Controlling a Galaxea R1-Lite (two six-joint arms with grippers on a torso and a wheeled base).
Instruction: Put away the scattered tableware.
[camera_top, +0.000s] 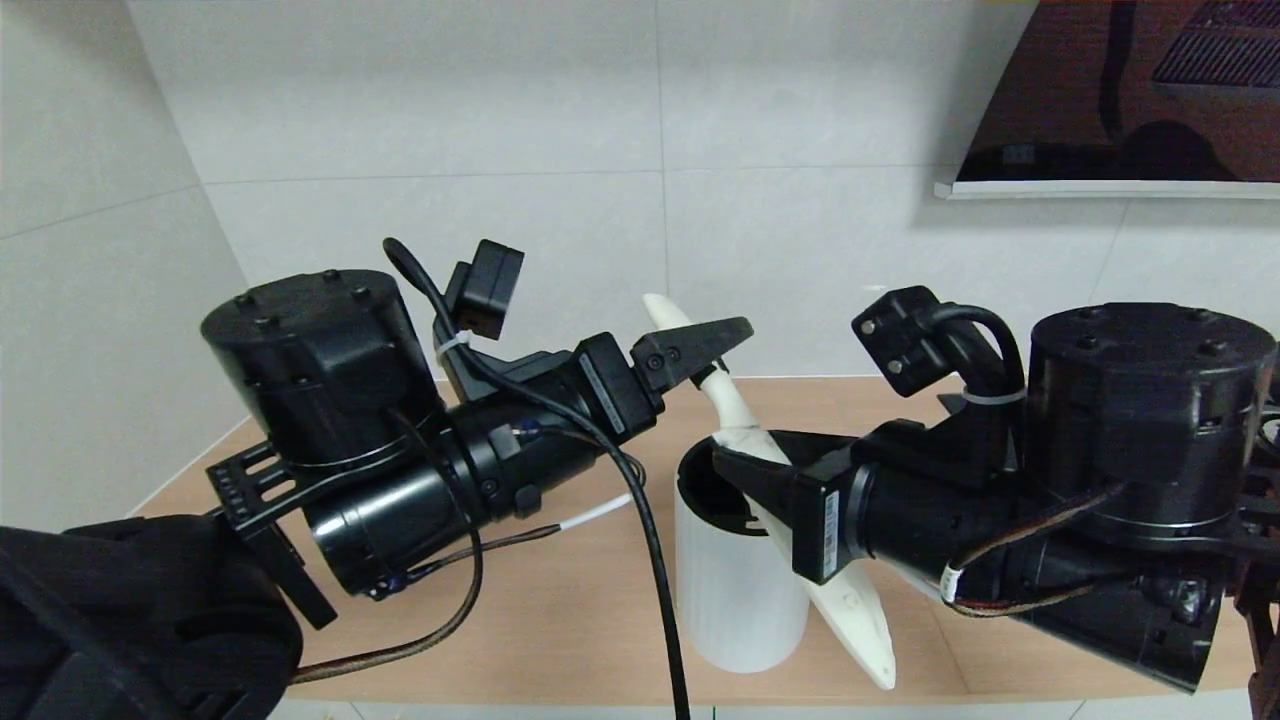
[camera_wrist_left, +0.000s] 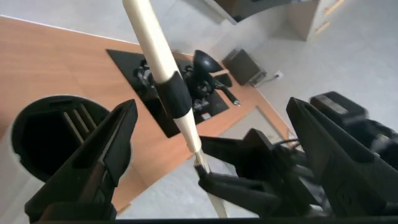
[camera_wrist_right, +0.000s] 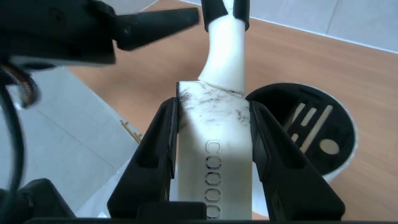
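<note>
Right gripper's (camera_wrist_right: 214, 109) black fingers (camera_wrist_right: 155, 149) round flat cream spatula (camera_wrist_right: 214, 158), beside cylindrical white holder (camera_top: 735, 610).

Wooden counter (camera_top: 560, 610) against white tiled wall (camera_top: 800, 150); dark hood (camera_top: 1120, 90) (upper right).

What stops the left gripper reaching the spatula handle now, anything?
Likely yes, reachable: the left gripper is open with the spatula handle between its jaws; the right gripper clamps the blade end, clear of it.

Kitchen: tiled wall (camera_top: 700, 150), wooden counter (camera_top: 560, 610), dark range hood (camera_top: 1120, 90).
</note>
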